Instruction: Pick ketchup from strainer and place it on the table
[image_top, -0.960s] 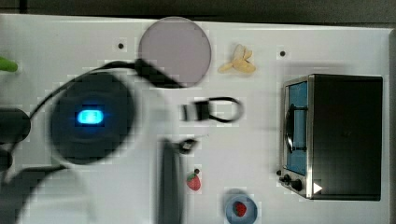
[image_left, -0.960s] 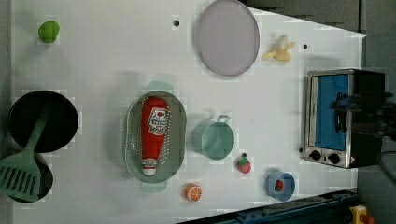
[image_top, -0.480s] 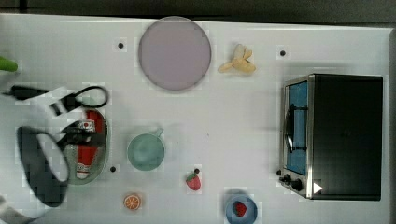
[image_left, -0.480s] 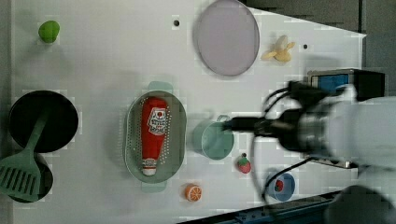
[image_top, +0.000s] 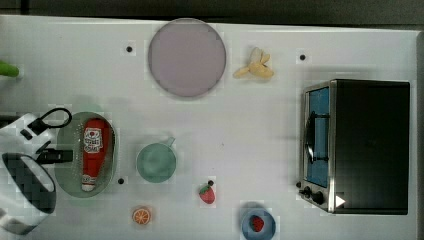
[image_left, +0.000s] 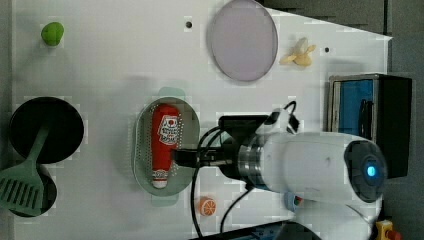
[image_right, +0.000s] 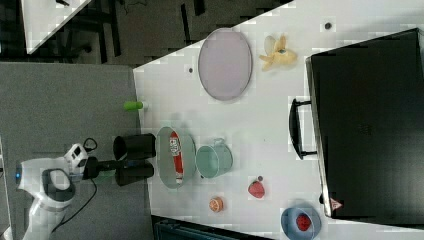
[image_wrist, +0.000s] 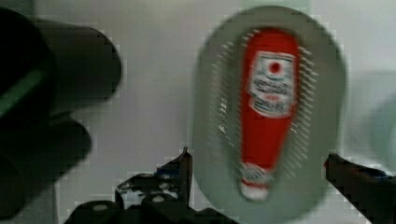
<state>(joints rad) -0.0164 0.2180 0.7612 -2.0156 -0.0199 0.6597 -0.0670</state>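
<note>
- Claw (image_wrist: 257, 179) spread wide, clamped on nothing, hanging over the strainer (image_wrist: 327, 93).
- Ketchup (image_wrist: 268, 107) lying flat inside the strainer, below the claw, between its two fingers (image_wrist: 180, 172), cap end nearest them.
- Strainer resting on the tabletop (image_top: 250, 130), green mug (image_top: 156, 162) just beyond it, away from the claw.

The white arm reaches down, its gripper (image_wrist: 257, 172) with fingers (image_wrist: 180, 170) spread wide apart

Red ketchup (image_top: 95, 152) flat inside pale green strainer (image_top: 66, 176) on white table (image_top: 240, 130).
</note>
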